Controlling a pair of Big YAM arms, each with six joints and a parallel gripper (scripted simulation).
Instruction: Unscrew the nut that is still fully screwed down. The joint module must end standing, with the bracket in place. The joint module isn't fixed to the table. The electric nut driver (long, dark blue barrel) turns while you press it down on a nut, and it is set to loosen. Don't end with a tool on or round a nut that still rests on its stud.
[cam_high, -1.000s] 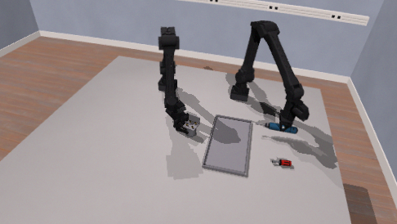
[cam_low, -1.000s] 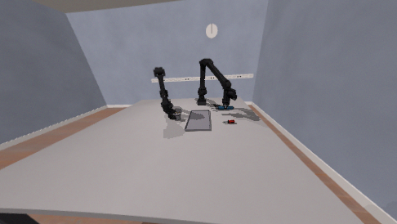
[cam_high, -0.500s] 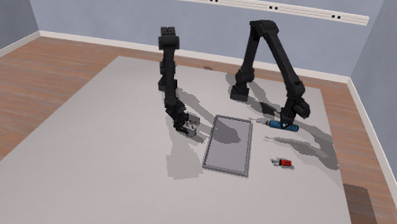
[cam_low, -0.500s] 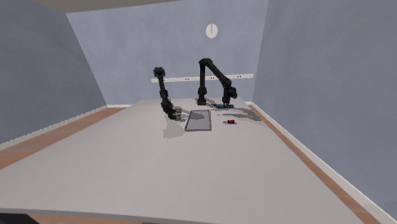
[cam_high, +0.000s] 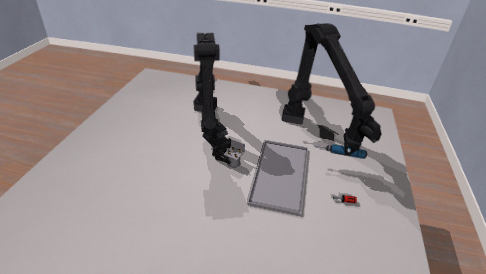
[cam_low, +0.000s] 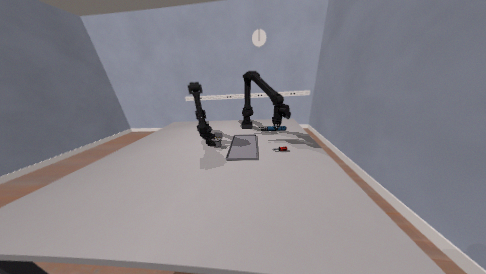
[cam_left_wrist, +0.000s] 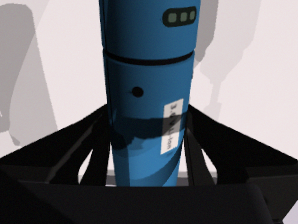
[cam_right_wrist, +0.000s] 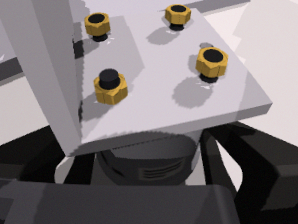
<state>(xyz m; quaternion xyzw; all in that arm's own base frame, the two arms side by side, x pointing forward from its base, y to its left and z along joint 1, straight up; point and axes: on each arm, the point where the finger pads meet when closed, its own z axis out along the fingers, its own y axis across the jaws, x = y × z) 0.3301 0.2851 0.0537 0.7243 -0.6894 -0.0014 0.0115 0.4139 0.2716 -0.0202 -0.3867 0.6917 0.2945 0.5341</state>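
Note:
The joint module (cam_high: 233, 162) (cam_right_wrist: 150, 162) stands upright, with the bracket (cam_right_wrist: 155, 75) on top. Three brass nuts (cam_right_wrist: 97, 24) (cam_right_wrist: 178, 15) (cam_right_wrist: 211, 61) sit high at their stud tops; the near-left nut (cam_right_wrist: 111, 90) sits low, its black stud poking out. My right gripper (cam_high: 227, 159) (cam_right_wrist: 148, 113) is shut on the joint module's dark round body, below the bracket. My left gripper (cam_high: 351, 150) (cam_left_wrist: 147, 113) is shut on the blue barrel of the electric nut driver (cam_high: 360, 153) (cam_low: 280, 128) (cam_left_wrist: 147, 82), which lies level, its thin end towards the tray side. Its tip is not visible in the left wrist view.
A grey rimmed tray (cam_high: 250, 192) (cam_low: 255, 150) lies between the joint module and the driver. A small red-handled tool (cam_high: 349, 199) (cam_low: 283, 148) lies on the table beyond the tray's side, in front of the driver.

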